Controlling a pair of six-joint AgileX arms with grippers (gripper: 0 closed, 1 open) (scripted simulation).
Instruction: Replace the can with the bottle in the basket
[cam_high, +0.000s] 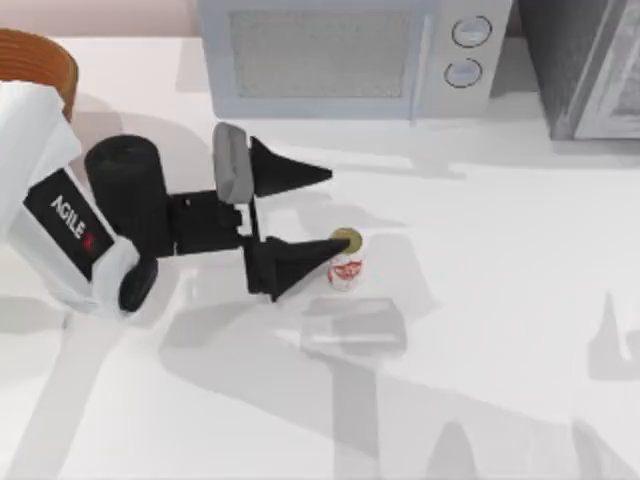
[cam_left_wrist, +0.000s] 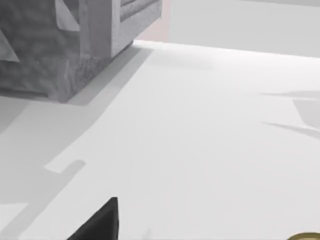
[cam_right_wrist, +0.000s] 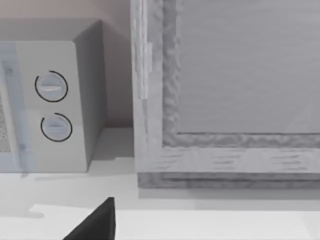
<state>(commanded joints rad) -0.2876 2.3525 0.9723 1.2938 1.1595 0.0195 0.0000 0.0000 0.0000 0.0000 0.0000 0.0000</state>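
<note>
Progress looks partial from where I stand: the can (cam_high: 346, 258) is out on the white table (cam_high: 500, 300), well apart from the basket (cam_high: 40, 60), which peeks in at the far left corner of the top view behind the left arm. So the first half of the job, getting the can out of the basket, appears done as things lie now. The left gripper (cam_high: 326, 211) hangs low over the table with its two black fingers spread wide; one fingertip (cam_high: 335, 247) sits right against the can's olive-gold top while the other points off toward the microwave (cam_high: 350, 55), so the jaws are open and grip nothing. In the left wrist view a sliver of the can's gold rim (cam_left_wrist: 306, 236) shows at the edge, beside one dark finger (cam_left_wrist: 100, 222). A pale grey shadow lies on the table just beside the can; I see no bottle there. What remains, I judge, is the second half: picking up the bottle and setting it in the basket. The right arm sits parked facing the microwave and a grey cabinet (cam_right_wrist: 225, 100); whether its fingers are open I cannot tell.
</note>
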